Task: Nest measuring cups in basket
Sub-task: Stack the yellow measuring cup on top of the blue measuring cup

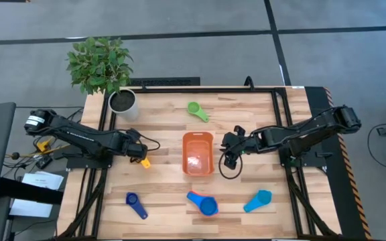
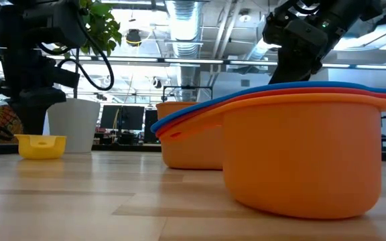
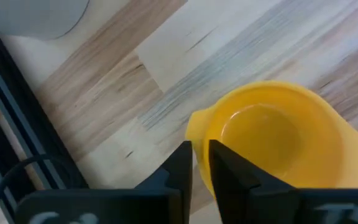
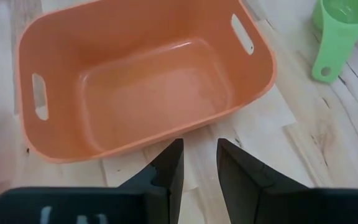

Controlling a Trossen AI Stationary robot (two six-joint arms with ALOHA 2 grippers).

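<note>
A yellow measuring cup (image 3: 272, 143) stands on the table left of the orange basket (image 1: 185, 154), and my left gripper (image 1: 139, 157) is closing on it. My right gripper (image 4: 199, 165) hovers open just right of the basket (image 4: 253, 81), with only wood between its fingers. A green cup (image 1: 196, 110) lies beyond the basket. Near the front edge lie a dark blue cup (image 1: 136, 204), a light blue cup (image 1: 258, 200) and a stack with a blue cup (image 1: 203, 203) on top. In the low view that stack shows blue over red over orange (image 2: 307, 154). My left gripper has the cup's rim (image 3: 199, 146), on the side away from the handle, between its two fingers. The fingers (image 3: 179, 165) slant down at it from the table's left. The cup sits upright with its bottom on the table (image 2: 41, 145).
A white plant pot (image 1: 122, 102) stands at the far left corner, close behind my left arm. A black frame rail (image 3: 17, 124) runs along the table's left edge beside the cup. Bare wood lies between the basket and the front row of cups.
</note>
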